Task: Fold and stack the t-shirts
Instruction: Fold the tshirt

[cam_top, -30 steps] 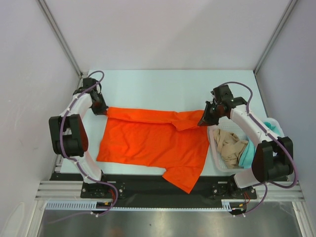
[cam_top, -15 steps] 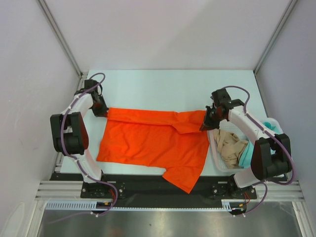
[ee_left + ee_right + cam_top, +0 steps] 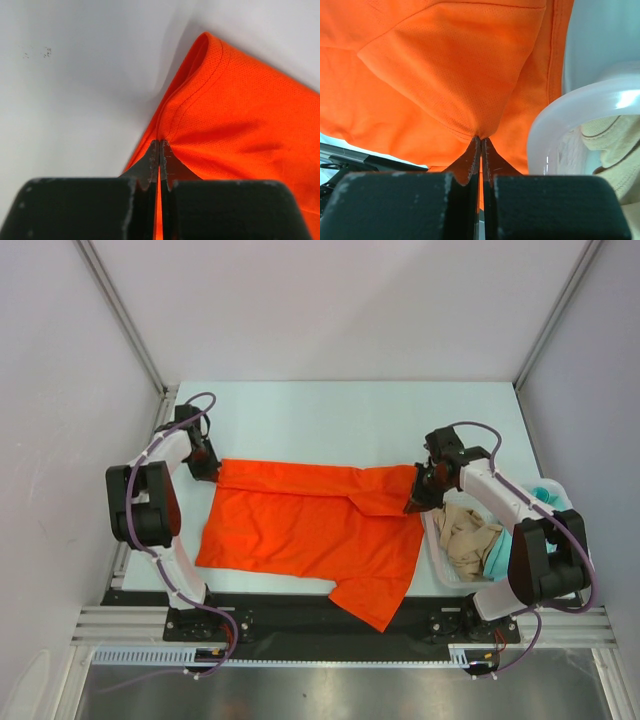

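Note:
The large orange-red t-shirt [image 3: 310, 525] lies spread on the white table, its far edge folded toward me. My left gripper [image 3: 212, 470] is shut on the shirt's far left corner [image 3: 200, 100], pinching the hem. My right gripper [image 3: 413, 502] is shut on the shirt's far right corner [image 3: 470, 90], right beside the basket. The beige-tan shirt [image 3: 465, 535] and the teal-green shirt [image 3: 505, 545] lie crumpled in the white basket [image 3: 436, 562] at the right.
The basket's white rim [image 3: 570, 107] is close to the right of my right gripper. One sleeve of the orange shirt [image 3: 375, 600] hangs over the table's near edge onto the black rail. White walls enclose the table on three sides.
Both grippers have drawn the shirt's far edge slightly toward the near side; the right gripper has moved down and closer to the basket. The left has shifted slightly.

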Tool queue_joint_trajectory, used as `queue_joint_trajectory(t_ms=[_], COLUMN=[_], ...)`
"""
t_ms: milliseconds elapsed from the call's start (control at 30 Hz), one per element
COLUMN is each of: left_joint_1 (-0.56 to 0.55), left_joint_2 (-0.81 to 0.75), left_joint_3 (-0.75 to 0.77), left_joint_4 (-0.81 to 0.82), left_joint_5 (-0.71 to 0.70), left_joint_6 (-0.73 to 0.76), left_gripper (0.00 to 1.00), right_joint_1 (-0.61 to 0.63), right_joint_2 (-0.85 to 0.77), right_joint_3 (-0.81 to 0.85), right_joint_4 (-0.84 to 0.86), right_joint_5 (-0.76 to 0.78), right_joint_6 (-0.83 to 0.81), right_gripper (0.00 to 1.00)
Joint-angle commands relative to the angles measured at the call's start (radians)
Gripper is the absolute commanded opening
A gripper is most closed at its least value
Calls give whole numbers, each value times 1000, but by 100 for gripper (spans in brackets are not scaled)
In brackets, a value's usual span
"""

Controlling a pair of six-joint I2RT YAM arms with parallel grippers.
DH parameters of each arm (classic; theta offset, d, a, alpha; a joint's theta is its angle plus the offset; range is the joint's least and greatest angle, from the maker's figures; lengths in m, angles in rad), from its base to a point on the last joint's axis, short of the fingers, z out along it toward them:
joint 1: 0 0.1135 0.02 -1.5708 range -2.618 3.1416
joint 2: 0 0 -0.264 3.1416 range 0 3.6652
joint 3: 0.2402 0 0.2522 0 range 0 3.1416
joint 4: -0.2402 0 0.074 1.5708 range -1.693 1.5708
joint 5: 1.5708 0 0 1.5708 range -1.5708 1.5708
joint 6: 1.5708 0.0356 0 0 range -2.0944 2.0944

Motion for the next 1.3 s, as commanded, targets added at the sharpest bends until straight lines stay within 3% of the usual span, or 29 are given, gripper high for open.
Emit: queue_joint_trajectory(t_ms=[0, 900, 1000, 1033, 1100, 1133, 1200, 1267], left_joint_1=[10, 8, 11, 10, 10, 10, 10, 10], left_joint_2=[2, 38, 4, -11, -59, -74, -117, -148], left_joint_3=[-2, -14, -28, -37, -41, -45, -42, -28], left_joint_4=[14, 32, 40, 40, 37, 32, 11, -12], left_joint_5=[-40, -72, -75, -76, -87, -96, -118, -151], left_joint_6=[20, 23, 21, 21, 20, 18, 14, 20], left_gripper=[0, 0, 8, 19, 30, 41, 51, 67], right_joint_1=[10, 18, 23, 23, 26, 26, 35, 49], right_joint_2=[-20, 63, 64, 64, 63, 63, 52, 28], right_joint_3=[-10, -39, -35, -32, -9, 2, 48, 74], right_joint_4=[14, 85, 77, 66, 49, 28, -1, -30], right_joint_5=[-3, 17, 25, 23, 22, 21, 37, 74], right_joint_6=[22, 22, 5, -5, -16, -33, -51, -74], right_gripper=[0, 0, 2, 4, 11, 22, 39, 50])
